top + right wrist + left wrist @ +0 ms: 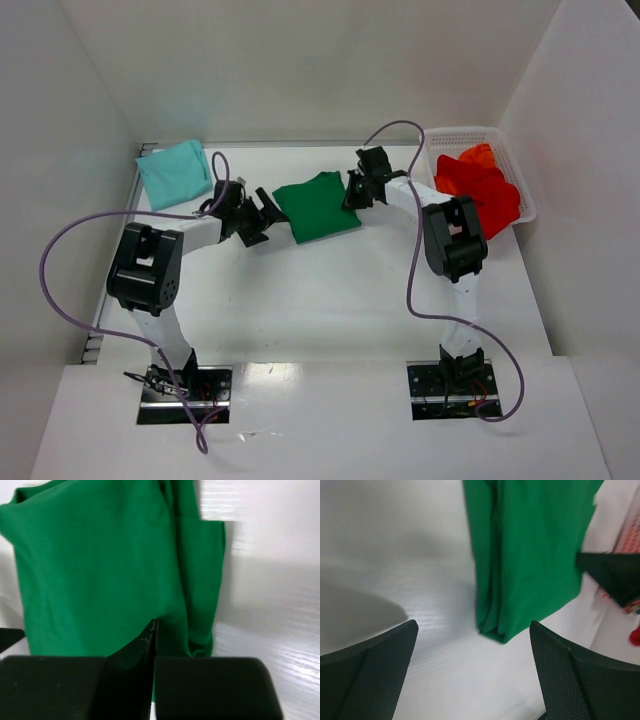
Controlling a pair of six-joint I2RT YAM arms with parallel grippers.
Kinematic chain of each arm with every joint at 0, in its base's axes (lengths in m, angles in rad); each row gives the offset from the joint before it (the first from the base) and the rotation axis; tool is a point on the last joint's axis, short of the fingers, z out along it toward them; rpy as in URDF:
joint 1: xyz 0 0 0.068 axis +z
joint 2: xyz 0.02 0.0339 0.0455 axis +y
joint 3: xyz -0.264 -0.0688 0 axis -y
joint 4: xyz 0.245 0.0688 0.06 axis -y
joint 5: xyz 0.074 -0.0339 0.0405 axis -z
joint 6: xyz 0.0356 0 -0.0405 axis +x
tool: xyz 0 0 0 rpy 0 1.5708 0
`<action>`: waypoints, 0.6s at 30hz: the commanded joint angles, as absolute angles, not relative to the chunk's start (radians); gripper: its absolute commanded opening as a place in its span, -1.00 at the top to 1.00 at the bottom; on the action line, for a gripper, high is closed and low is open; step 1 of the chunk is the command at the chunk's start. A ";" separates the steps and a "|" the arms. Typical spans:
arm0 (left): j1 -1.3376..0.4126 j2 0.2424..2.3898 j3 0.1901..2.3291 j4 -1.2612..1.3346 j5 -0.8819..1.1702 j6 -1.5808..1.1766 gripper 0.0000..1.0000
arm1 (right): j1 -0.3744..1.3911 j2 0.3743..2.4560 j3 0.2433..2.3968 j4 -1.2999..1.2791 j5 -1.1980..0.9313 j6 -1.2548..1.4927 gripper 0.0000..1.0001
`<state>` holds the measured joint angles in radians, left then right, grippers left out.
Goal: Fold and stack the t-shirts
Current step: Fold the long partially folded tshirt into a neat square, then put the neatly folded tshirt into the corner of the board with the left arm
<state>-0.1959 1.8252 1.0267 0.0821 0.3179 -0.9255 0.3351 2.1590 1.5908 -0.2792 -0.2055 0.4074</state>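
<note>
On the white table (330, 300) we see the green shirt (318, 207): left gripper (266, 218) wide apart beside it, right gripper (353, 190) squeezed together at its other edge.

A white mesh basket (452, 139) sits at the far right corner of the white table (330, 290).

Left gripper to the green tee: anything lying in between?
Nothing: in the left wrist view only bare white table separates the open left gripper from the green tee's folded edge.
</note>
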 commanded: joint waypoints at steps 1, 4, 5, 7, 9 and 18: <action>-0.217 1.839 1.055 0.230 0.247 -1.025 -1.00 | 0.331 2.173 1.608 -0.275 -0.165 0.385 1.00; -0.230 1.879 1.078 0.242 0.239 -1.060 -1.00 | 0.331 2.200 1.620 -0.284 -0.153 0.376 1.00; -0.240 1.897 1.091 0.242 0.238 -1.070 -1.00 | 0.331 2.201 1.620 -0.285 -0.153 0.376 1.00; -0.256 1.907 1.092 0.242 0.187 -1.099 -1.00 | 0.331 2.223 1.629 -0.285 -0.164 0.376 1.00; -0.292 1.908 1.100 0.224 0.138 -1.124 -1.00 | 0.331 2.232 1.629 -0.285 -0.176 0.376 1.00; -0.358 2.020 1.174 0.176 -0.032 -1.233 -1.00 | 0.348 2.252 1.592 -0.276 -0.219 0.396 1.00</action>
<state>-0.3440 1.9628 1.1447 0.2051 0.0551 -1.1863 0.3340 2.2131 1.6047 -0.2723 -0.2141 0.3992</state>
